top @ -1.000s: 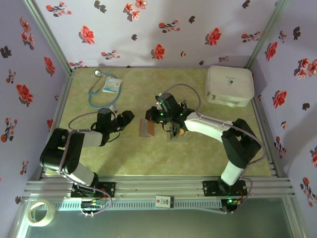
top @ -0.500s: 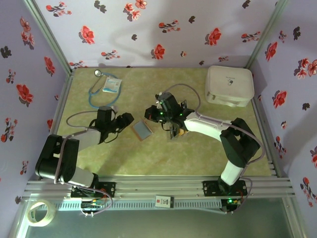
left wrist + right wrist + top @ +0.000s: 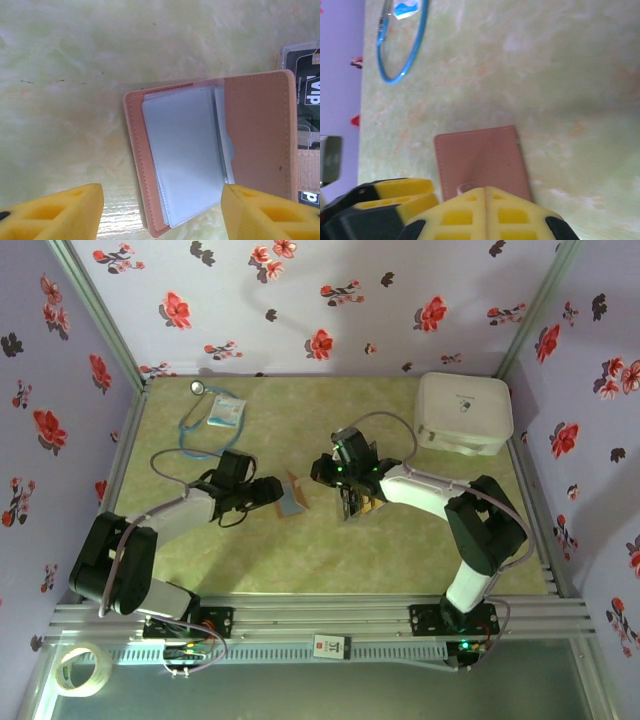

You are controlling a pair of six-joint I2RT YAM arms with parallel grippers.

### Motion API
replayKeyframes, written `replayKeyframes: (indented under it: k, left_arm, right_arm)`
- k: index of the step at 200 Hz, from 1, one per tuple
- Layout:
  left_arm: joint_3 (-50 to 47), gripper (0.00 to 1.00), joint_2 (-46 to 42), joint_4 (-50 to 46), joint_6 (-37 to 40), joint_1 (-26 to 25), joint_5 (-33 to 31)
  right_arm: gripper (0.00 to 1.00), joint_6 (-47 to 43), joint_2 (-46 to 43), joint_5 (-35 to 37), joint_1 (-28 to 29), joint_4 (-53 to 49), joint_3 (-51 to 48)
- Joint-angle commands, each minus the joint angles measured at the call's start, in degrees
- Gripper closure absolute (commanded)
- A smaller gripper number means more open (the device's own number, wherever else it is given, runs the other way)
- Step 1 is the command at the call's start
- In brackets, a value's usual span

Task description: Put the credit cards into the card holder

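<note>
The card holder [image 3: 185, 155], a reddish-brown wallet, lies open with its greyish clear pockets up; from above it sits mid-table [image 3: 289, 498]. My left gripper [image 3: 162, 215] hangs open just short of its near end, one yellow finger [image 3: 50, 212] on each side; in the top view it [image 3: 270, 490] is left of the wallet. My right gripper [image 3: 486, 210] is shut, its tips just clear of the wallet's brown flap [image 3: 480, 155], to the right of it, which looks lifted. Credit cards, black [image 3: 305, 100] and yellow-orange [image 3: 364, 506], lie right of the wallet, partly under the right arm.
A big white rounded case [image 3: 463, 412] stands at the back right. A blue stethoscope [image 3: 200, 430] and a small packet [image 3: 227, 410] lie at the back left. Flowered walls close the table on three sides. A tape roll [image 3: 82, 668] sits outside the front rail.
The left arm has shifted slightly, still beside the wallet. The wallet went from mostly brown to open with grey pockets showing and its flap raised. The right gripper shifted slightly right.
</note>
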Motion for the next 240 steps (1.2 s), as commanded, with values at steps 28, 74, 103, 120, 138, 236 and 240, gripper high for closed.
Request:
replayKeyframes:
  k: [28, 74, 103, 120, 138, 236, 240]
  left_arm:
    - [4.6, 0.35, 3.5, -5.7, 4.3, -1.0, -3.1]
    - [6.6, 0.34, 5.7, -6.7, 6.0, -1.0, -3.0]
    - [7.1, 0.33, 7.6, -5.6, 6.0, -1.0, -2.4]
    - [6.9, 0.33, 8.3, -4.3, 5.9, -0.9, -1.8]
    - [7.1, 0.34, 8.6, -3.7, 5.9, -0.9, -1.8]
    - [1.4, 0.41, 5.7, 13.5, -1.1, 6.8, 11.0]
    - [1.1, 0.42, 5.7, 14.4, -1.4, 7.1, 11.6]
  right_arm:
    - [1.00, -5.2, -1.1, 8.0, -0.5, -9.3, -0.4]
    - [1.00, -9.1, -1.4, 12.4, -0.5, -15.2, 1.2]
    - [1.00, -10.0, -0.8, 12.6, -0.1, -15.9, 1.9]
    - [1.00, -10.1, -0.1, 12.4, 0.4, -15.8, 2.2]
    - [1.00, -10.4, 0.7, 12.4, 1.2, -15.7, 2.6]
    - [1.00, -10.6, 4.0, 12.2, 3.0, -15.1, 4.2]
    - [1.00, -10.5, 4.1, 12.2, 3.0, -15.1, 4.3]
